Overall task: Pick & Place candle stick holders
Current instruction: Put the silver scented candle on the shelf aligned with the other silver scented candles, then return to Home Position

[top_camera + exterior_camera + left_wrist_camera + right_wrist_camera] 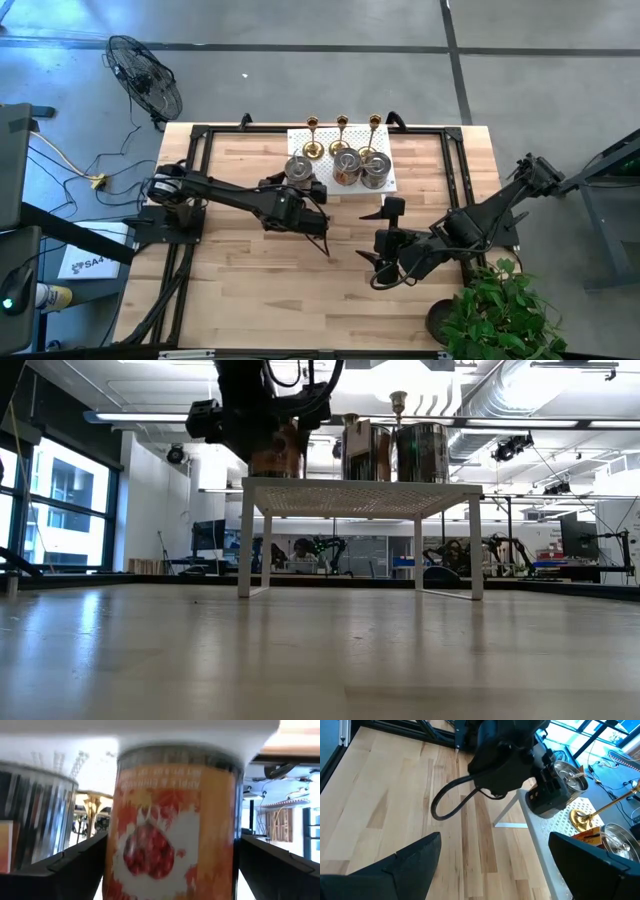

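Observation:
Three gold holders (341, 135) stand in a far row on the white perforated rack (390, 180). Three squat silvery round holders stand in the near row. Two of them (360, 168) stand untouched. My left gripper (305, 182) is open around the leftmost silvery holder (170, 845), which carries an orange leaf label. It also shows in the low view (275, 455) and the right wrist view (565, 772). My right gripper (495, 870) is open and empty over bare wood near the rack's near right corner (378, 240). My left gripper has the silvery holder's round side wall (112, 850) between its two fingers, one on each side, with no gap showing. The fingers (75, 865) come about level, slanting in from the table's near side. The holder stands upright with its base on the rack's top.
The rack stands on thin white legs (245, 540) at the table's far middle. Black frame rails (200, 150) run along the table's edges. A potted plant (500, 310) stands at the near right corner. Bare wood (270, 290) lies toward the near edge.

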Robot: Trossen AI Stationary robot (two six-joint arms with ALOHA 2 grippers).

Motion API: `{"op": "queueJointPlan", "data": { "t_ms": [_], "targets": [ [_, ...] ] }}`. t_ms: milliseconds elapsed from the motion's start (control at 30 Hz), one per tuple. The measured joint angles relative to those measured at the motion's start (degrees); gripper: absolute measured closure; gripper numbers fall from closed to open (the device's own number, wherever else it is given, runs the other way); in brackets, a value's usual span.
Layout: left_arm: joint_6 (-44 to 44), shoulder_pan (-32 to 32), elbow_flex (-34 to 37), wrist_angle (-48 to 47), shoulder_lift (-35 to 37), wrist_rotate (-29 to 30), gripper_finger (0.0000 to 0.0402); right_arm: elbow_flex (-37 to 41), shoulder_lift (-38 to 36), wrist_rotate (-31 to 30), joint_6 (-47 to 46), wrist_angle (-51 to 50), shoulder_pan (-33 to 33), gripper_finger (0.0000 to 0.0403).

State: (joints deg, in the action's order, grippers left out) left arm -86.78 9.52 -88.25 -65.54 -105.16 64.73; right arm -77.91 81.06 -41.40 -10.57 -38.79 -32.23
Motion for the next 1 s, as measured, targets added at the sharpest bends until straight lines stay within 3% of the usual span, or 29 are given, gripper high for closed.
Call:
{"op": "queueJointPlan", "data": {
  "t_ms": [267, 1000],
  "targets": [
    [0.9, 0.0, -1.4, -2.0, 0.7, 0.3, 0.0002, 0.0, 0.0, 0.0, -0.1, 0.0, 0.0, 0.0039],
    [0.5, 1.1, -20.8, -11.9, 0.6, 0.1, 0.0002, 0.0, 0.0, 1.4, -0.1, 0.0, 0.0, 0.0039]
  ]
}}
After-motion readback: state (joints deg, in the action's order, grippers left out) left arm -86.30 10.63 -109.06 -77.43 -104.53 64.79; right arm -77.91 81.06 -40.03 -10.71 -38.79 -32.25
